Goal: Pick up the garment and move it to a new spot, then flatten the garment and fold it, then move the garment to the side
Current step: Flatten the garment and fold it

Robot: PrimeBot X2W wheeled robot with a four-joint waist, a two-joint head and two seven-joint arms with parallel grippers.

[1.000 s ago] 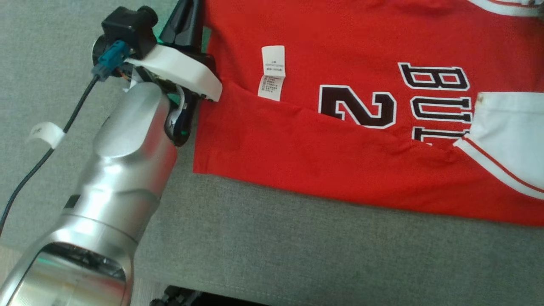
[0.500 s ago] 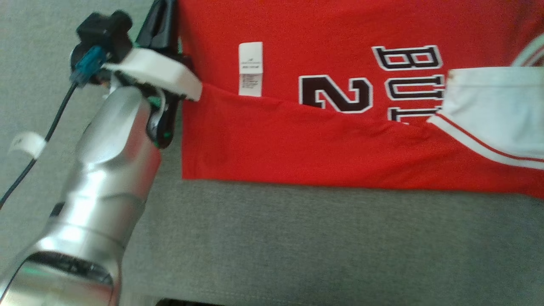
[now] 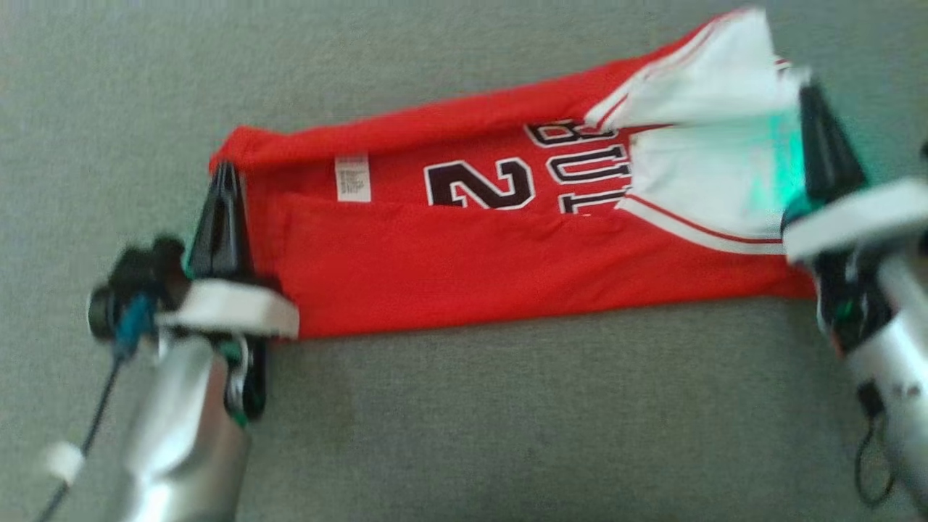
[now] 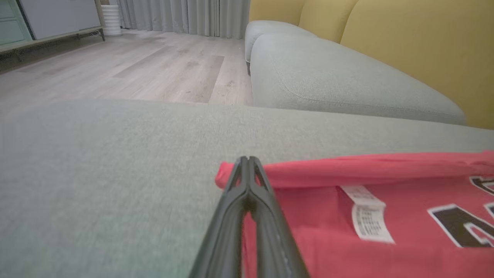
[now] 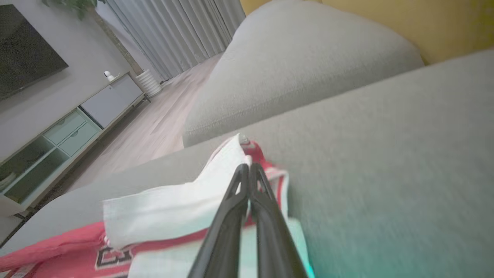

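Grey sofa cushions (image 4: 328,77), yellow backrest (image 4: 424,46), wood floor (image 4: 135,73), grey curtains (image 4: 185,15), pale cabinet (image 5: 108,100).

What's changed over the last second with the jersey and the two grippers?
The jersey's far side has been drawn in over part of the lettering, and the head camera pulled back, so the whole jersey now shows. The right gripper has come into view, shut on the white shoulder end. Unchanged: left gripper shut on the hem end, near flap folded over the number.

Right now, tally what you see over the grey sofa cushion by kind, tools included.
red fabric basketball jersey: 1
white rectangular care label sewn on it: 1
dark two-fingered tools, left tool and right tool, each shut on a jersey end: 2
Total: 4
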